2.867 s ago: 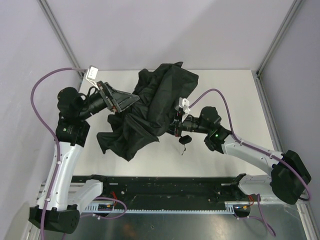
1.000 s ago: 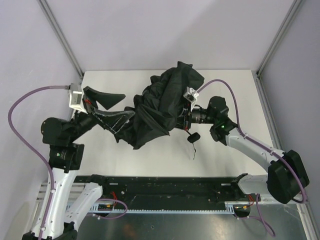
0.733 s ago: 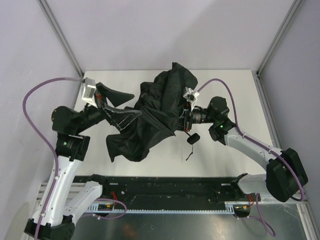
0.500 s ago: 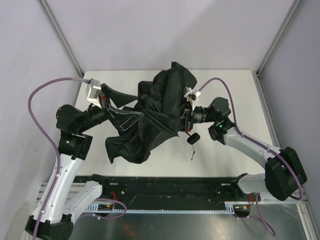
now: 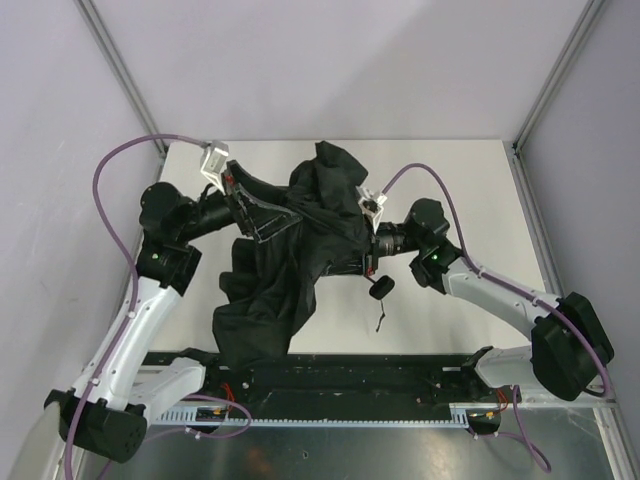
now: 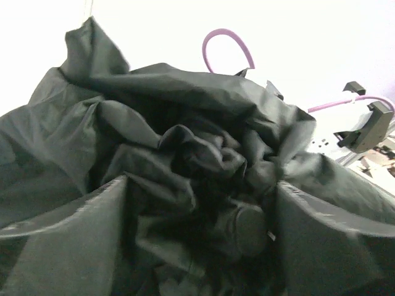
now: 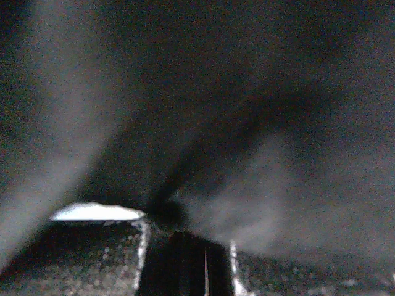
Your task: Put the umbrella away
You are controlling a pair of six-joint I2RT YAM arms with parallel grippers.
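The umbrella [image 5: 300,250] is a crumpled black canopy held above the white table, its lower folds hanging toward the near edge. Its small knob handle [image 5: 381,288] and strap [image 5: 380,318] dangle below my right gripper [image 5: 362,252]. That gripper is largely hidden by fabric and is shut on the umbrella's shaft. The right wrist view shows only dark fabric [image 7: 247,92] and a dark shaft between the fingers [image 7: 92,259]. My left gripper [image 5: 268,208] is open, its fingers [image 6: 55,246] spread wide around bunched canopy [image 6: 185,142] and a round black cap [image 6: 250,229].
The white table [image 5: 450,200] is bounded by lilac walls with metal posts at the back corners. A black rail [image 5: 350,370] runs along the near edge. Purple cables loop above both arms; the right arm's cable shows in the left wrist view [image 6: 228,46].
My left arm has swung in from the left toward the right, so its open fingers now straddle the canopy. The fabric hangs lower toward the near edge. The right gripper kept its hold.
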